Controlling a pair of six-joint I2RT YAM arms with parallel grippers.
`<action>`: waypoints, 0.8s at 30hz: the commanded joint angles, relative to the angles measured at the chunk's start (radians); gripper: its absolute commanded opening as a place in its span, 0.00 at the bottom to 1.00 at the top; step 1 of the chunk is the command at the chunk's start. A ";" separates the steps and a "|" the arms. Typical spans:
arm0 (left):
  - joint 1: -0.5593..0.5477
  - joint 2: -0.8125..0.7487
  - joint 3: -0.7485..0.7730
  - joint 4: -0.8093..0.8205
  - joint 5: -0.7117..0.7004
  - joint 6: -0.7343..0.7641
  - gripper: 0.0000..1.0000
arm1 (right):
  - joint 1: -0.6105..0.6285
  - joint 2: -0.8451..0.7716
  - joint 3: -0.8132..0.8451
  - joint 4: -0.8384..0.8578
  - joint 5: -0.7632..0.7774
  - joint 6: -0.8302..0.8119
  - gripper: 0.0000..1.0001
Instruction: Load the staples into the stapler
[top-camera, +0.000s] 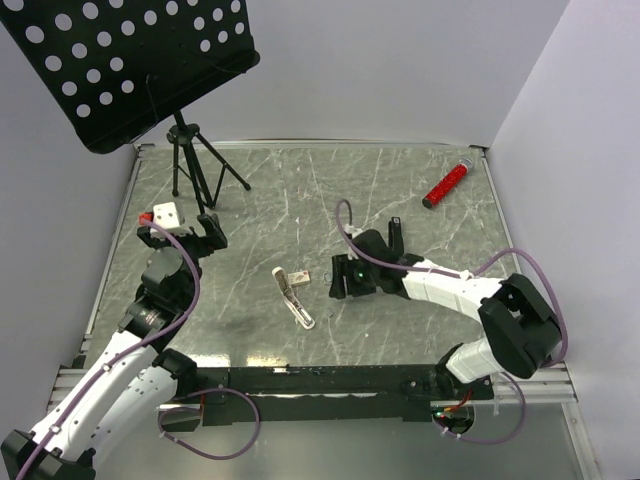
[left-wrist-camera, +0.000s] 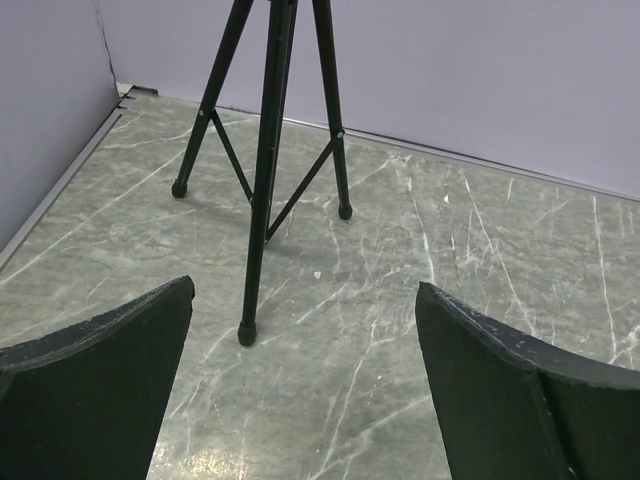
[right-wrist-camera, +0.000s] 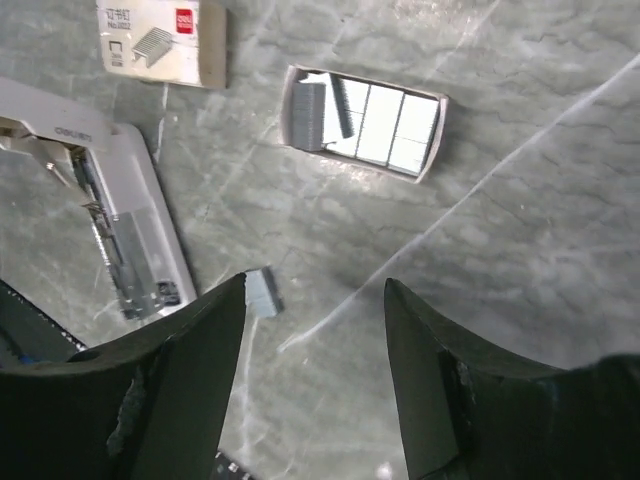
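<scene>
"Top external view, left to right: what goes under it?" the desk asks.

"My left gripper (top-camera: 185, 235) hangs spread wide and empty beside the tripod (top-camera: 182, 150), well apart from the work; mid-table (top-camera: 400, 200), the stapler (top-camera: 293, 297) lies hinged open, metal rail showing; the staple box (top-camera: 297, 277) sits just beside it; my right gripper (top-camera: 338, 278) hovers near, fingers parted, grasping nothing."

"And the job?"

"Right wrist view tells it: one loose strip (right-wrist-camera: 262, 293) lies on the table just beside my finger (right-wrist-camera: 190, 380), near the rail but not in it; the tray (right-wrist-camera: 436, 130) sits apart from the box, strips inside; I judge the opening done and the loading not; whether the rail holds any staples I cannot tell; left to do: seat the strip, shut the stapler."
</scene>
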 joint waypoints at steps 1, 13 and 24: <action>0.004 -0.020 -0.001 0.030 -0.003 -0.005 0.97 | 0.066 0.029 0.204 -0.334 0.132 -0.019 0.65; 0.004 -0.044 0.000 0.026 -0.011 -0.005 0.97 | 0.205 0.272 0.535 -0.673 0.237 -0.045 0.64; 0.003 -0.058 0.000 0.026 -0.016 -0.002 0.97 | 0.274 0.454 0.687 -0.756 0.275 -0.094 0.52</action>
